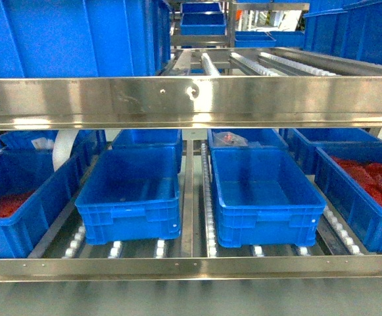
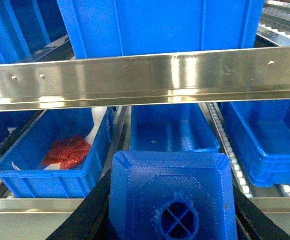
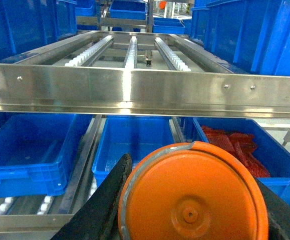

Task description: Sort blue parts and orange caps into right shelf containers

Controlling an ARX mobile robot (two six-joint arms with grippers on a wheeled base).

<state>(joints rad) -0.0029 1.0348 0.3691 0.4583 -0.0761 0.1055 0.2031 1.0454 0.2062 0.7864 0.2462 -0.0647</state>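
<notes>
Sitting side by side on the roller shelf (image 1: 191,266), the two middle crates, left (image 1: 130,197) and right (image 1: 264,197), hold nothing visible, while the crates at 3 o'clock (image 1: 365,197) and 9 o'clock (image 1: 13,204) hold red packets (image 1: 375,181). The left claw (image 2: 169,220) pinches a blue part (image 2: 172,192) before the shelf rail; the right claw (image 3: 192,210) pinches an orange cap (image 3: 194,195) likewise.

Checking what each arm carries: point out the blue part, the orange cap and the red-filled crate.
blue part (image 2: 170,192): left wrist view, ribbed face.
orange cap (image 3: 194,195): right wrist view, flat end.
red-filled crate (image 1: 348,191): head view, left wall.
</notes>
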